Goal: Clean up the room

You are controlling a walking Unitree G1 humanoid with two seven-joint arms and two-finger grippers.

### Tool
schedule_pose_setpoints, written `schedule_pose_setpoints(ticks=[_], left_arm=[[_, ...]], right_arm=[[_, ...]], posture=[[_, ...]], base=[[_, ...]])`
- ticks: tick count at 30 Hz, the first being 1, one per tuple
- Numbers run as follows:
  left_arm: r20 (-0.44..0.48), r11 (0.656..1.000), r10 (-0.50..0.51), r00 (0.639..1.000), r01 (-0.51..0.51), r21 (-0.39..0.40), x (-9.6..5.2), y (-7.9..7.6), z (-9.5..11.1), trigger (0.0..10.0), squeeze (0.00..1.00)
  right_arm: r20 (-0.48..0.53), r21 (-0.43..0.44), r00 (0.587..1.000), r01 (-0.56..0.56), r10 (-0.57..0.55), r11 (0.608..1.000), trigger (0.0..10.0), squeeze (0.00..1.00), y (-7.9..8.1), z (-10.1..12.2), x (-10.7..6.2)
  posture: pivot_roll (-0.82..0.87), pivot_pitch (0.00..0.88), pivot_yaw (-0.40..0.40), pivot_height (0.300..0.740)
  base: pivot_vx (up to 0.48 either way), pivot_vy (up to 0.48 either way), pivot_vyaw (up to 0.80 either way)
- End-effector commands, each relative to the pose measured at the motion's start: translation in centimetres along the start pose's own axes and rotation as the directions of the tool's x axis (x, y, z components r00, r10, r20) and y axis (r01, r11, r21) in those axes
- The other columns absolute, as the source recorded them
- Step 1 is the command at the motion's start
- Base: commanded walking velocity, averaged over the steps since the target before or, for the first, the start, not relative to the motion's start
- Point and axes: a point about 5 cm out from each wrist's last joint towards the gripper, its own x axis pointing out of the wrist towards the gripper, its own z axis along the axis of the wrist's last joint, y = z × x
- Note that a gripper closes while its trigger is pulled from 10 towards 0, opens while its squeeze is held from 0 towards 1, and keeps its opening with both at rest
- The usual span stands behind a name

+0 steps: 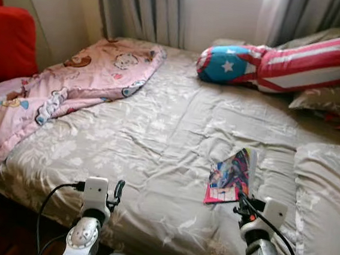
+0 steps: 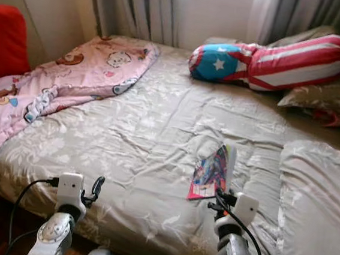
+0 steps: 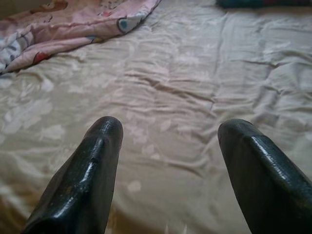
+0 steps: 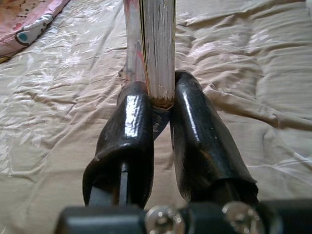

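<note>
A colourful book is held tilted above the beige bedspread near the bed's front right. My right gripper is shut on the book's near edge, with the page block pinched between the two black fingers. In the left eye view that gripper sits just below the book. My left gripper is open over bare bedspread near the bed's front edge, and shows in the left eye view as well.
A crumpled pink cartoon blanket covers the bed's far left. A star-and-stripes bolster and pillows lie at the far right. A beige pillow sits at the near right, a red cushion at the left, curtains behind.
</note>
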Motion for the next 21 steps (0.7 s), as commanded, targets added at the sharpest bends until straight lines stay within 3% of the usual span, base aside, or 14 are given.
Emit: schedule_pose_setpoints(ticks=[1,6,11,15,16,21], left_arm=[[0.013,1.000,-0.004,1.000,0.004,-0.001,0.3,0.0,0.5,10.0,0.00],[0.016,1.000,-0.008,1.000,0.008,-0.001,0.4,0.0,0.6,10.0,0.00],[0.022,1.000,-0.014,1.000,0.014,0.005,0.4,-0.1,0.7,10.0,0.00],[0.024,1.000,-0.018,1.000,0.018,0.008,0.4,0.0,0.8,10.0,0.00],[0.024,1.000,-0.018,1.000,0.018,0.008,0.4,0.0,0.8,10.0,0.00],[0.025,0.999,-0.033,0.999,0.032,0.029,0.0,0.4,0.7,10.0,0.00]], right_arm=[[0.050,-0.006,0.999,-0.014,0.014,1.000,10.0,0.00,0.3,1.1,0.4],[0.052,-0.007,0.999,-0.009,0.010,1.000,10.0,0.00,0.2,1.2,0.6],[0.056,0.050,0.998,0.015,-0.018,0.999,10.0,0.00,-0.2,1.5,1.0],[0.021,0.211,1.000,0.007,-0.012,0.977,10.0,0.00,-0.4,1.4,1.8],[0.021,0.211,1.000,0.007,-0.012,0.977,10.0,0.00,-0.4,1.4,1.8],[-0.063,0.393,0.997,-0.005,0.032,0.919,10.0,0.00,-0.2,1.1,3.4]], posture=[[-0.04,0.000,-0.010,0.659],[-0.04,0.000,-0.008,0.659],[-0.03,0.000,-0.004,0.659],[-0.03,0.000,0.002,0.659],[-0.03,0.000,0.002,0.659],[0.00,0.000,0.018,0.659]], base=[[0.000,0.000,0.00],[0.000,0.000,0.00],[0.000,0.000,0.00],[0.000,0.000,0.00],[0.000,0.000,0.00],[0.000,0.000,0.00]])
